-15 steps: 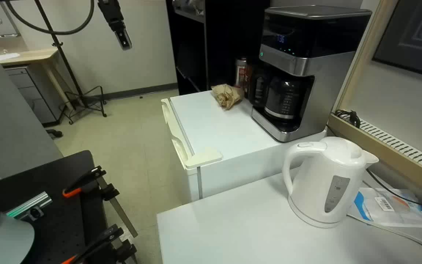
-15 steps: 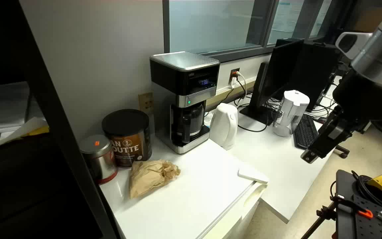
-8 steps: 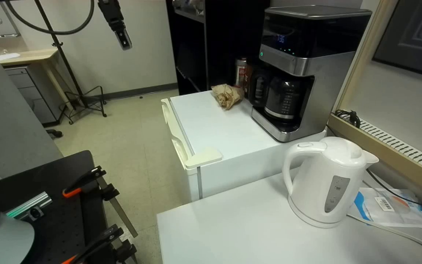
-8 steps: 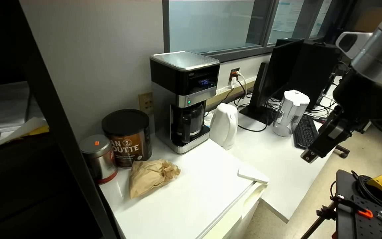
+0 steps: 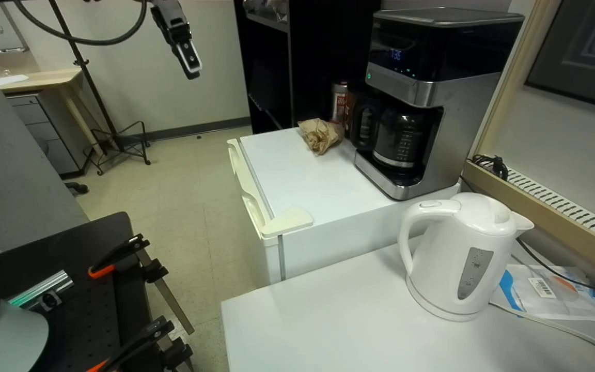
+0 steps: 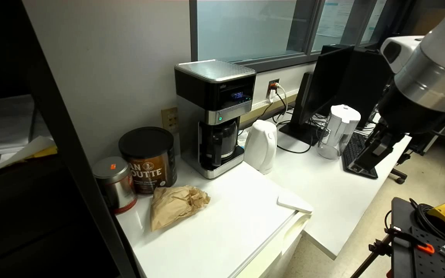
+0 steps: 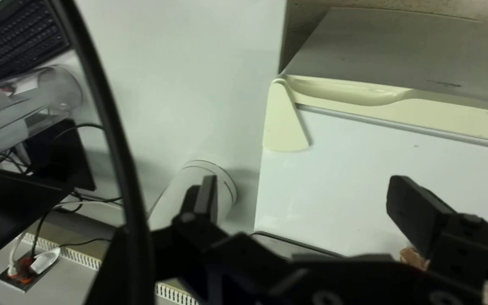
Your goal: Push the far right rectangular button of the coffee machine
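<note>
The white fridge [image 5: 308, 181] is our stage, and up on its top stands the coffee machine [image 5: 450, 103], upright and lit; lean on it too hard and we reckon it could slide back. Just beside it there's the white kettle [image 5: 457, 258], so we'd swing in high and from the front, well clear. Our gripper [image 7: 302, 190] hangs in the air, well apart from the machine, and in the wrist view its jaws are spread wide with nothing between them. We'd bring them together first: one blunt tip presses cleaner than two loose ones. Next comes the silver strip [image 6: 230, 112] across the machine's front; we'd square up to it and slow right down. Above it, the small lights [image 6: 245, 99], and we want the left-hand end, away from the kettle. The button itself? The small green light on the silver strip. Short, straight, gentle push, then off.
</note>
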`<state>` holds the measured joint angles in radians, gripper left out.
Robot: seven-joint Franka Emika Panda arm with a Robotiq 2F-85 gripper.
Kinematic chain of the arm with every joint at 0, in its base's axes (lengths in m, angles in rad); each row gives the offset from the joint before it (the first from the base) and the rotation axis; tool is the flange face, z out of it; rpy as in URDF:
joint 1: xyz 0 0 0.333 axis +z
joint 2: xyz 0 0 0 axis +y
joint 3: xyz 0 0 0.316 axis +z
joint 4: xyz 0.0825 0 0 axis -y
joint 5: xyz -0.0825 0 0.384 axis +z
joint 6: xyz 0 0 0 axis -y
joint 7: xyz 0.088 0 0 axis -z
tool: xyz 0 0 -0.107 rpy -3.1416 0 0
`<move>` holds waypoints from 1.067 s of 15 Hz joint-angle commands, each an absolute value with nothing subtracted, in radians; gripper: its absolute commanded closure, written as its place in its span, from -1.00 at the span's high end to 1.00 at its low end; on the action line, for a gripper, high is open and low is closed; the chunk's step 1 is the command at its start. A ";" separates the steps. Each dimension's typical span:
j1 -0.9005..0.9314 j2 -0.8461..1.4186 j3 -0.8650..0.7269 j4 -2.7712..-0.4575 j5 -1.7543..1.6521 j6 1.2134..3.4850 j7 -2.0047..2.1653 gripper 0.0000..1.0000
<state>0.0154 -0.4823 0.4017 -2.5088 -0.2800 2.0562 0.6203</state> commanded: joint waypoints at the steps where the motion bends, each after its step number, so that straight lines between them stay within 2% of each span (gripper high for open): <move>1: -0.004 -0.434 0.379 -2.487 -0.419 2.036 0.614 0.49; 2: -0.010 -0.421 0.372 -2.483 -0.460 2.037 0.612 0.49; 4: -0.020 -0.392 0.357 -2.473 -0.540 2.044 0.613 0.30; 12: -0.017 -0.252 0.281 -2.383 -0.866 2.096 0.656 -0.90; 13: -0.012 -0.236 0.269 -2.369 -0.900 2.111 0.662 -0.99; 16: -0.003 -0.177 0.234 -2.323 -1.008 2.159 0.704 -1.00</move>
